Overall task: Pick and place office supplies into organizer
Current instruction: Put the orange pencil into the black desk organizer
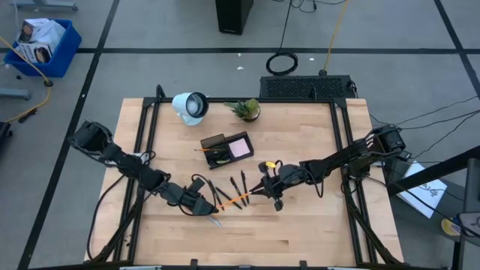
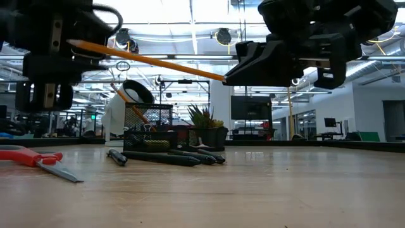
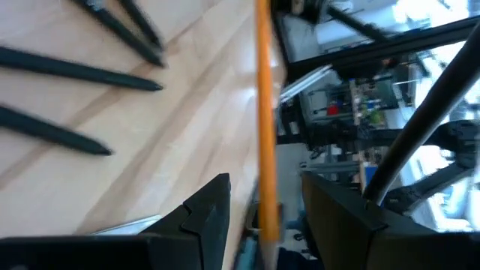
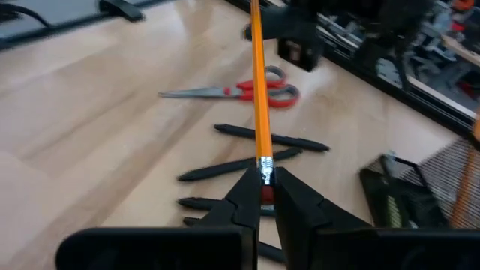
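A pale wooden table (image 1: 300, 225) carries my work. Nearest its front edge lie the red-handled scissors (image 4: 255, 91), then the black pens (image 1: 238, 182). Above them my right gripper (image 4: 264, 187) pinches the eraser end of the orange pencil (image 2: 149, 61); my left gripper (image 3: 259, 206) stands parted around its tip, lifted off the wood. Toward the back edge sits the black organizer (image 1: 225, 148).

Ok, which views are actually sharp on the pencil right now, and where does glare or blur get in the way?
Right wrist view: orange pencil crisp where the right gripper pinches its eraser end, scissors soft behind. Left wrist view: pencil smeared between the left gripper fingers, room beyond blurred. Low view: ceiling lights glare, both grippers dark silhouettes. High view: evenly lit, pencil tiny.
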Action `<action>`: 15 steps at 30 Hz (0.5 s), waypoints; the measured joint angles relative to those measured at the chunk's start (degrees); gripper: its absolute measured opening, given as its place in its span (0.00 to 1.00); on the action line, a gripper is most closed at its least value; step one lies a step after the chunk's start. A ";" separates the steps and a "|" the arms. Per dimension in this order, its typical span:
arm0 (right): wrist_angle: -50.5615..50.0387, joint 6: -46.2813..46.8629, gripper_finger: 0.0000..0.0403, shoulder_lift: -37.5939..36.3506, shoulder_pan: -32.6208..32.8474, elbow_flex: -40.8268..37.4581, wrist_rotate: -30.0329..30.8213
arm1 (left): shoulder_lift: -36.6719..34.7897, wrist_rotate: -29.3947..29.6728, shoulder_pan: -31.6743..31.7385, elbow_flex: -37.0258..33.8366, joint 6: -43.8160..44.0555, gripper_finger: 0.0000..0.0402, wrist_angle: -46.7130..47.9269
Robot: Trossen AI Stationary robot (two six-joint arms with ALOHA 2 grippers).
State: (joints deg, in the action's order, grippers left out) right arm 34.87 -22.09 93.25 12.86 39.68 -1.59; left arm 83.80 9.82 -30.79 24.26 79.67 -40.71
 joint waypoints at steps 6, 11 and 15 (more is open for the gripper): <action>0.33 0.36 0.05 0.00 -0.01 0.00 0.13 | 2.89 -0.92 0.00 2.15 -1.00 0.42 0.29; 0.37 0.35 0.05 0.00 -0.02 0.00 0.10 | 4.43 -2.46 0.68 4.19 -3.10 0.42 0.05; 0.22 0.37 0.05 0.00 0.01 0.00 0.07 | 4.49 -3.00 1.25 4.29 -3.63 0.42 0.22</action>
State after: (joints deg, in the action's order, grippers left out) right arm 35.09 -21.71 93.25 12.86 39.68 -1.52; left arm 88.29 6.82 -29.54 28.55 76.05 -40.49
